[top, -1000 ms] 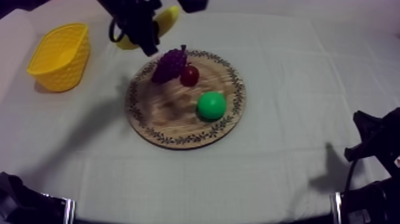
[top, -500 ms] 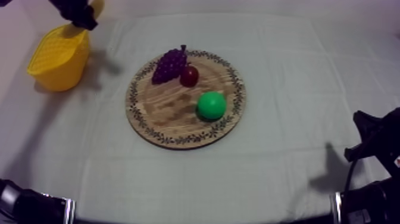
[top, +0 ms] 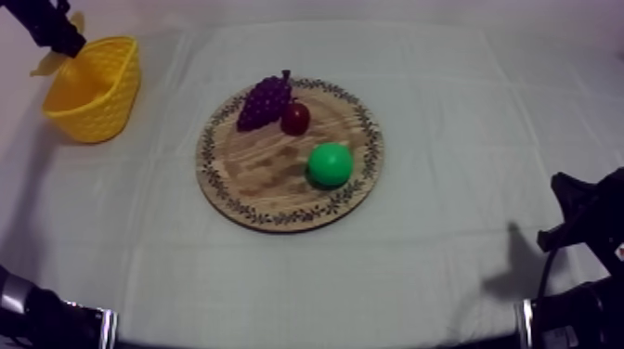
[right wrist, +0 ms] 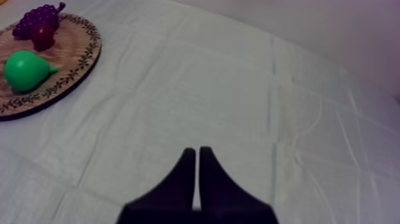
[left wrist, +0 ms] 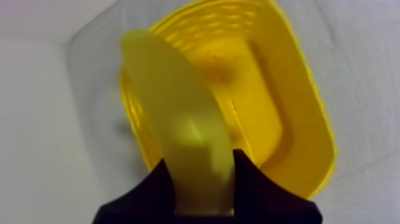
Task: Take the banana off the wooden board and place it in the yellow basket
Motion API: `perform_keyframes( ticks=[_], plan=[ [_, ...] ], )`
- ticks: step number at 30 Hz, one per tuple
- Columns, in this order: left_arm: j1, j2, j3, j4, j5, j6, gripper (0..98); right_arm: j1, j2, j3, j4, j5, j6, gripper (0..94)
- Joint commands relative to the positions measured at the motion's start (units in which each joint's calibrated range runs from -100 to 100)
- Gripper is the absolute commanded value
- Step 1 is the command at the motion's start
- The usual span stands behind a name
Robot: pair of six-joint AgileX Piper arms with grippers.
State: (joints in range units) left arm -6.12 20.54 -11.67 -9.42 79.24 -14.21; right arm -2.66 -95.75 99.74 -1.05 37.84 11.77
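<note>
My left gripper [top: 58, 42] hangs over the far rim of the yellow basket [top: 93, 88] at the table's far left, shut on the banana [top: 48, 63], whose tip pokes out below it. In the left wrist view the black fingers [left wrist: 253, 184] clamp the pale yellow banana [left wrist: 178, 113], which stands above the basket's [left wrist: 286, 113] open inside. The round wooden board [top: 269, 186] lies mid-table. My right gripper [right wrist: 197, 156] is shut on nothing, low over the cloth at the near right.
On the board lie a bunch of purple grapes [top: 264, 100], a small red fruit [top: 296, 117] and a green pear [top: 330, 164]. The right wrist view has the same fruit: grapes [right wrist: 37, 18], pear [right wrist: 25, 70]. The right arm [top: 585, 232] rests at the table's near right.
My left gripper has carried the banana from the far side of the board leftward to over the basket's far rim. The right arm has not moved.
</note>
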Motion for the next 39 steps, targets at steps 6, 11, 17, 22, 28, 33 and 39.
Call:
perform_keyframes(
  ticks=[6, 11, 17, 22, 28, 33, 39],
  plan=[
    [-0.4, 1.8, -2.2, 0.08, -0.3, 0.2, 24.2, 0.0, 0.0, 0.0, 0.0, 0.1, 0.0, 0.4],
    [0.1, 2.1, -2.0, 0.30, -0.3, 1.5, 31.4, 0.0, 0.0, 0.0, 0.0, 0.1, 0.0, 0.4],
    [0.7, 1.1, -1.1, 1.10, 0.2, 3.8, 48.2, 0.0, 0.0, 0.0, 0.0, 0.1, 0.0, 0.4],
    [1.0, 0.2, 0.1, 1.02, 0.3, 5.0, 59.7, 0.0, 0.0, 0.0, 0.0, 0.1, 0.0, 0.4],
    [1.1, 0.1, 1.7, 0.91, -0.8, 5.6, 62.9, 0.0, 0.0, 0.0, 0.0, 0.1, 0.0, 0.4],
    [1.1, 0.3, 3.5, 0.82, -2.1, 5.9, 62.1, 0.0, 0.0, 0.0, 0.0, 0.1, 0.0, 0.4],
    [1.3, 0.2, 5.2, 0.74, -3.4, 6.3, 60.6, 0.0, 0.0, 0.0, 0.0, 0.1, 0.0, 0.4]
  ],
)
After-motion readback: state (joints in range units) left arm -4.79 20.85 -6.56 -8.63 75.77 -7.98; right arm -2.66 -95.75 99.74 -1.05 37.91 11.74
